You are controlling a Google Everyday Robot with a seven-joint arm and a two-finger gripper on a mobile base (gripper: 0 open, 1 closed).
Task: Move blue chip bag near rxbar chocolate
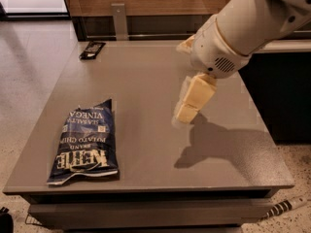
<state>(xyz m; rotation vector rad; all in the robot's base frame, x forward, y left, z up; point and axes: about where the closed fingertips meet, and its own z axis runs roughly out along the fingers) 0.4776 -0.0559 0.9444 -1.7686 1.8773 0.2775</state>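
The blue chip bag lies flat near the front left corner of the grey table, its white "Kettle" lettering upside down to the camera. The rxbar chocolate, a small flat black wrapper, lies at the table's far left corner. My gripper hangs from the white arm above the middle of the table. It is to the right of the bag, apart from it, and holds nothing. Its shadow falls on the table to its right.
A metal post stands behind the table's back edge in front of a wood-panelled wall. A dark cabinet flanks the table's right side. A striped cable lies on the floor at the front right. My arm hides the table's far right corner.
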